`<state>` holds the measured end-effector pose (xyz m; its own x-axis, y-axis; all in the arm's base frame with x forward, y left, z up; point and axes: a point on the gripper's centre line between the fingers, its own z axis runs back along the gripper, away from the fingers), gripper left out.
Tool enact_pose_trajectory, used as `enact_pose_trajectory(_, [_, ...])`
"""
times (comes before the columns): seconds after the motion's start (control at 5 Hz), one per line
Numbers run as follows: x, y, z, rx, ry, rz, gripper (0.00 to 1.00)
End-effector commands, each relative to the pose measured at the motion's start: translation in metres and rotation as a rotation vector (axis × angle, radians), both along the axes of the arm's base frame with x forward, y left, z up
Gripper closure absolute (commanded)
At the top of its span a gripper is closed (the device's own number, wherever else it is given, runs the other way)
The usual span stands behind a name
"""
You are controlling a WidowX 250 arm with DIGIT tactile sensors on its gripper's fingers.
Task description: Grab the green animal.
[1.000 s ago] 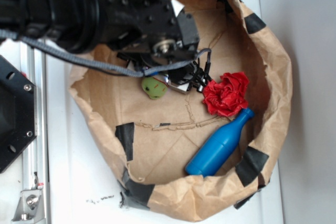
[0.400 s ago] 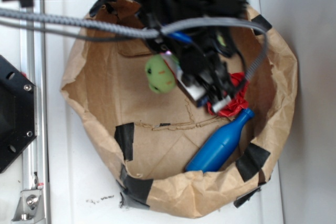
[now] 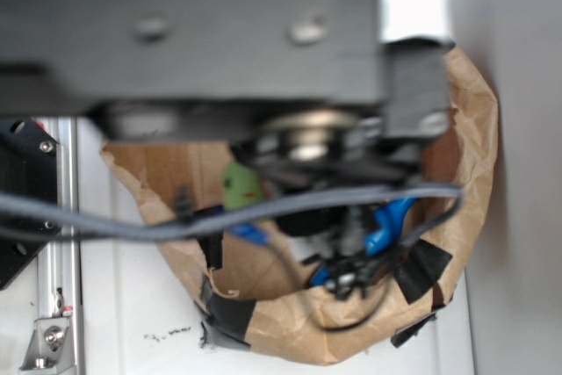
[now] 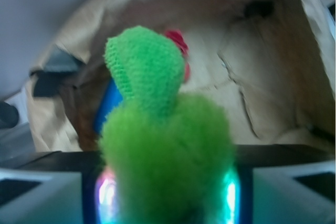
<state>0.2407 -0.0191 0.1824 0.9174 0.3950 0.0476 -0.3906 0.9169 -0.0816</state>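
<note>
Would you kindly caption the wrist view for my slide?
Green animal held at the end effector, above the paper bag.

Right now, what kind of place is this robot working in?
Probably a lab bench set up for robot trials, not a home. A crumpled brown paper bin patched with black tape sits on a plain white table beside a metal rail, and the gripper holds the green animal.
</note>
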Motion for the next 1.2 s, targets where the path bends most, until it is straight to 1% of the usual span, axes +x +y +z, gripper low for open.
enact_pose_trajectory(0.0, [-0.011,0.029,0.007,0.01,-0.093,0.079,1.0])
enact_pose_trajectory(0.2, [-0.004,0.041,0.002,0.0,-0.111,0.133,1.0])
enact_pose_trajectory(0.4, [0.002,0.046,0.0,-0.004,-0.118,0.181,1.0])
enact_pose_trajectory(0.6, [0.001,0.041,-0.001,-0.015,-0.131,0.212,1.0])
enact_pose_trajectory(0.8, [-0.001,0.037,0.0,-0.013,-0.14,0.212,1.0])
enact_pose_trajectory(1.0, [-0.003,0.035,0.0,-0.02,-0.138,0.215,1.0])
